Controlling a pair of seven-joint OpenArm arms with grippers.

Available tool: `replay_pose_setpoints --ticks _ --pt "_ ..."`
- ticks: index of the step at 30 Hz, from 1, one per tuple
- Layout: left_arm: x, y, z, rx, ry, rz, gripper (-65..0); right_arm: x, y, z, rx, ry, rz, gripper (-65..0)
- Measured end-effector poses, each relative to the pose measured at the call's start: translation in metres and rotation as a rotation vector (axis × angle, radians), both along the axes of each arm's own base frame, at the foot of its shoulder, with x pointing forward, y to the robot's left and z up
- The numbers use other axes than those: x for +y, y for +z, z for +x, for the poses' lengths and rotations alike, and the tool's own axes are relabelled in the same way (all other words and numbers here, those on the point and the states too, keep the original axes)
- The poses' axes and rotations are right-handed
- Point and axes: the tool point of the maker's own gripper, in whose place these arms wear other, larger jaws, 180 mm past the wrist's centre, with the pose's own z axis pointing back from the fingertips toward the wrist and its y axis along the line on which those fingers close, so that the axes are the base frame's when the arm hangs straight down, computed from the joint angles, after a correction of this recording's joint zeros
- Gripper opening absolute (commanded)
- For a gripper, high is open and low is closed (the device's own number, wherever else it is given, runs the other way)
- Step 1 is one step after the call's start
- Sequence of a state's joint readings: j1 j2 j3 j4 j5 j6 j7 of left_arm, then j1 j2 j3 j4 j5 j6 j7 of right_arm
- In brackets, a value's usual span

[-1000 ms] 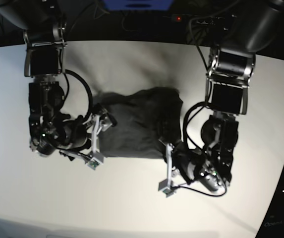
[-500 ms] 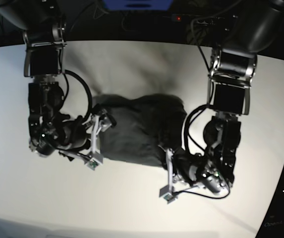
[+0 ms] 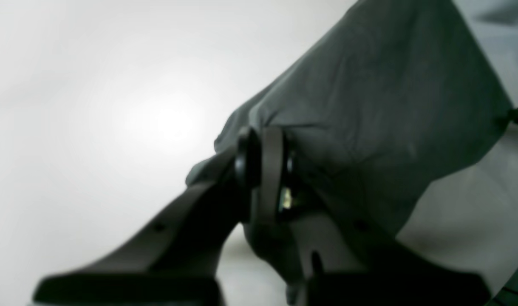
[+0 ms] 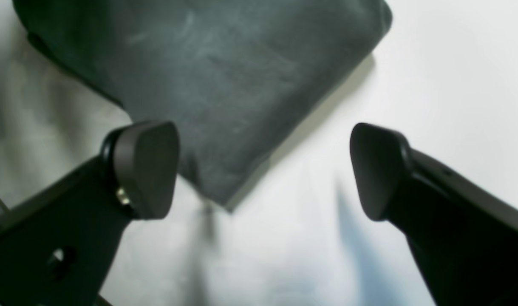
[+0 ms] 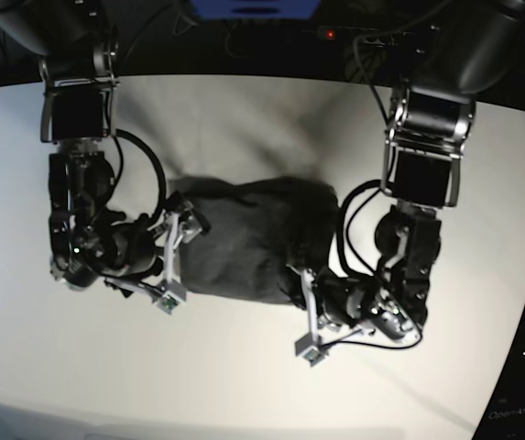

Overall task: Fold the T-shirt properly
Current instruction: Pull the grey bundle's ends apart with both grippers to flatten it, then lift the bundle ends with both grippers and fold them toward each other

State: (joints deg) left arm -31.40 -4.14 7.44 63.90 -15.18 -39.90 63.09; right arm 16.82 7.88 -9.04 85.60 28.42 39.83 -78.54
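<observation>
Lying in a rough dark rectangle on the white table (image 5: 262, 385), between the two arms: the T-shirt (image 5: 244, 243). Pinching its near edge tight, lifting a fold of cloth off the surface: the left gripper (image 3: 265, 170). Hanging spread wide over a flat corner of the cloth, gripping nothing: the right gripper (image 4: 263, 170). Trailing beside both wrists: black cables (image 5: 152, 170).

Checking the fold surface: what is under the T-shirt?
The white table shows all around the T-shirt, which lies on it. Anything beneath the cloth is covered and cannot be seen.
</observation>
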Motion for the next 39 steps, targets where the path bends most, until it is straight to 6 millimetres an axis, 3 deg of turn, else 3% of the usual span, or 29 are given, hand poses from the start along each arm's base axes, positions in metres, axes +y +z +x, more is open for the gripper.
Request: replay_pose_setpoints --ticks 8,15,17,25,34,39 --pt "0.021 -0.015 0.002 -0.001 0.025 0.072 -62.3 -0.001 0.001 0.001 -0.002 -0.003 0.0 -2.8" --pt "0.018 -0.029 -0.005 0.006 0.029 0.051 -61.9 0.001 0.01 0.008 -0.03 -0.002 0.006 -3.8" --pt "0.017 -0.029 -0.005 0.003 0.03 0.047 -61.8 0.003 0.015 0.009 -0.05 0.003 0.006 -10.6" --pt "0.017 -0.025 -0.003 -0.007 0.031 0.045 -61.8 0.013 0.02 0.011 -0.066 0.011 0.029 -63.5" --pt "0.017 -0.017 0.004 -0.027 0.033 0.041 -61.8 0.014 0.018 0.01 -0.064 0.01 0.035 -64.4" --pt "0.017 -0.017 0.004 -0.027 0.033 0.041 -61.8 0.029 0.012 0.002 -0.062 0.01 0.091 -64.4"
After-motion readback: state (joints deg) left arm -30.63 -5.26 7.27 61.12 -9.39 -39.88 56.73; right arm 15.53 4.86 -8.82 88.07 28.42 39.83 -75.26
